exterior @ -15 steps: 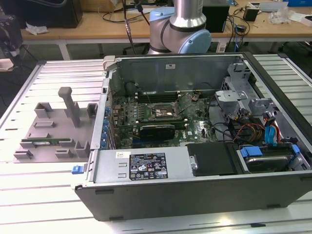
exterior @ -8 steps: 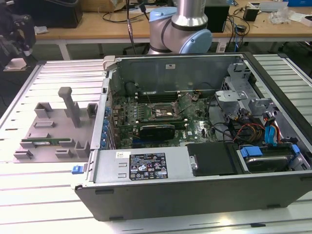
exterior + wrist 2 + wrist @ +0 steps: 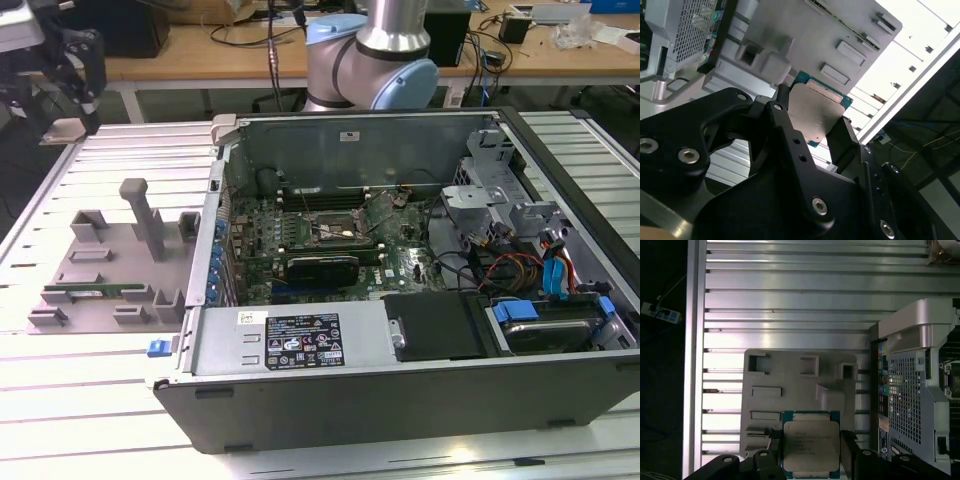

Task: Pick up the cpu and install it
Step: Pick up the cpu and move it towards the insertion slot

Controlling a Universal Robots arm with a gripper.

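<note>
The cpu (image 3: 811, 445), a flat square chip with a silver-grey metal top and a thin green rim, sits between the black fingers of my gripper (image 3: 811, 455), which is shut on its two opposite edges. In the second wrist view the cpu (image 3: 816, 111) is gripped the same way by the gripper (image 3: 815, 127), lifted above the grey fixture plate (image 3: 805, 40). In the exterior view the gripper (image 3: 66, 95) hangs high at the far left, beyond the fixture plate (image 3: 105, 265). The motherboard's cpu socket (image 3: 330, 230) lies inside the open computer case (image 3: 400, 260).
A long green memory stick (image 3: 90, 292) lies in the fixture plate, which also carries a tall grey post (image 3: 145, 215). The case's perforated metal wall (image 3: 912, 390) stands beside the plate. A ribbed aluminium table (image 3: 790, 300) lies underneath. Cables and a drive bay (image 3: 545, 320) fill the case's right end.
</note>
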